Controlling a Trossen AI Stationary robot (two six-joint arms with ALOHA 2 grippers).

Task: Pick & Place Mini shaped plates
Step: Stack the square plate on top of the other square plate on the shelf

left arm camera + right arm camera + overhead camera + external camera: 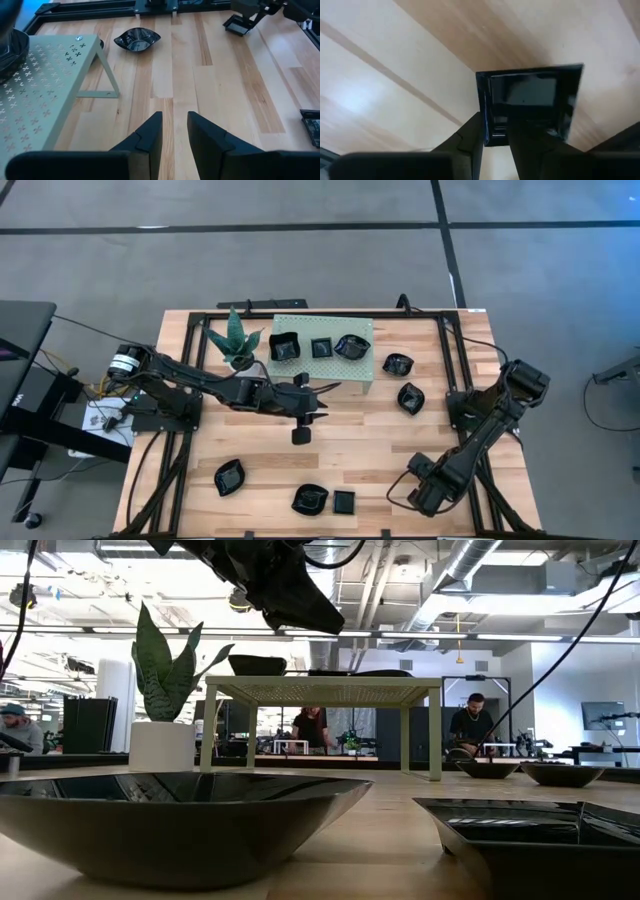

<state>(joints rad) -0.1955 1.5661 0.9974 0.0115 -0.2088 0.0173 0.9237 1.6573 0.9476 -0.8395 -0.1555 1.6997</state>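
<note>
The left gripper (301, 436) hangs above the bare table (360, 450), jaws slightly parted and empty, the green stand (322, 370) just beside them. The right gripper (495, 131) has its jaws partly open just short of a square plate.

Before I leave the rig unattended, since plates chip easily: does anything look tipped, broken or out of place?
Nothing stands out. Three plates sit flat on the stand, the rest on the table; the right gripper is open at a square plate, not yet holding it.
</note>
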